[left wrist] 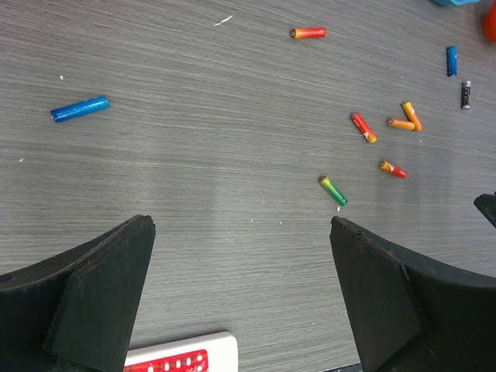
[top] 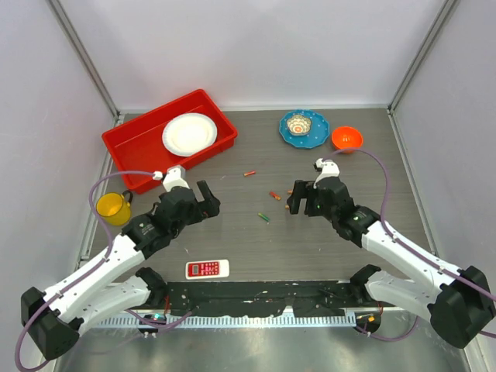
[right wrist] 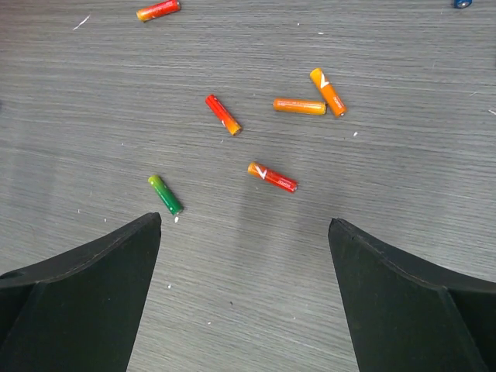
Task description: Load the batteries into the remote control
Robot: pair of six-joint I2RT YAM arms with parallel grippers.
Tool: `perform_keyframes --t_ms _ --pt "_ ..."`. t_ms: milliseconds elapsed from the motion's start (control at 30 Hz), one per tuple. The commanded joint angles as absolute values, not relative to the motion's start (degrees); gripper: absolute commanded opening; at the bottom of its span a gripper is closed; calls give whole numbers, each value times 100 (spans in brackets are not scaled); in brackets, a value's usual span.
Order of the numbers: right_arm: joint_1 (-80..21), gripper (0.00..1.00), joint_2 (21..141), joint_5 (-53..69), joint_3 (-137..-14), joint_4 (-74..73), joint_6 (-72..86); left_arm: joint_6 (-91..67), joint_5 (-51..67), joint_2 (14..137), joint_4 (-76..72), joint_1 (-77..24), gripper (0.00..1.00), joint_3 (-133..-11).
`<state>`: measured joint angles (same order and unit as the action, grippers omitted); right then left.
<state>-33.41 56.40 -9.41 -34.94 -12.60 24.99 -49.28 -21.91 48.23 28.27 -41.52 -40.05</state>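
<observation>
Grey table (top: 256,248), white walls. Red tray (top: 132,149) holds a white plate (top: 189,133). The batteries (top: 273,195) lie loose mid-table btwn left gripper (top: 208,198) & right gripper (top: 301,203), both w/ fingers wide apart, holding nothing. The remote control (top: 207,269) lies nr the front edge. Left wrist view shows a blue battery (left wrist: 80,108) off alone, not in right wrist view.

No writing can be read anywhere. The batteries (right wrist: 272,177) bear small white marks, too small to make out. The remote (top: 207,269), near the desk's (top: 256,248) near edge, shows pale buttons without legible characters.
</observation>
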Motion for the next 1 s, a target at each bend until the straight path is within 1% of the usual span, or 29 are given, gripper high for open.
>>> perform_keyframes --t_ms 0,133,200,233,300,333,400,533,567,633,700,767,867,967 --pt "-3489 95 5616 -976 -3727 -1239 2259 -4948 -2154 4615 2804 -4148 100 -4000" --pt "-3717 95 5677 -572 -3726 -1108 2110 -4860 -1969 4386 2663 -4140 100 -3771" --pt "-4050 94 5878 -431 -3779 -1046 1961 -4886 -2047 4412 2768 -4148 100 -3770" --pt "-4539 94 5993 -431 -3901 -1055 1882 -4922 -2100 4447 2916 -4140 100 -3779" --pt "-5095 94 6378 -702 -4060 -1177 1601 -5036 -2267 4508 3049 -4140 100 -3823" --pt "-5628 94 6511 -990 -4235 -1230 1530 -5088 -2311 4517 3163 -4140 100 -3841" --pt "-5966 94 6749 -1072 -4359 -1265 1372 -5141 -2329 4509 3182 -4105 100 -3867" --pt "-6538 95 7197 -818 -4491 -880 1064 -5317 -2347 4491 3479 -3912 100 -3885" --pt "-6774 95 7277 -774 -4526 -818 985 -5352 -2347 4474 3559 -3755 100 -3885" --pt "-6934 94 7505 -686 -4675 -730 739 -5405 -2216 4413 3726 -3508 100 -3867" --pt "-7179 95 7848 -668 -4781 -677 520 -5414 -1926 4360 3788 -2964 100 -3806" --pt "-7338 95 8111 -712 -4895 -607 387 -5370 -1303 4307 3788 -2333 100 -3718" --pt "-7549 95 8401 -659 -5018 -413 185 -5300 -704 4307 3753 -1769 100 -3639" --pt "-7690 95 8639 -580 -5211 -290 35 -5221 -519 4342 3735 -1609 100 -3630"
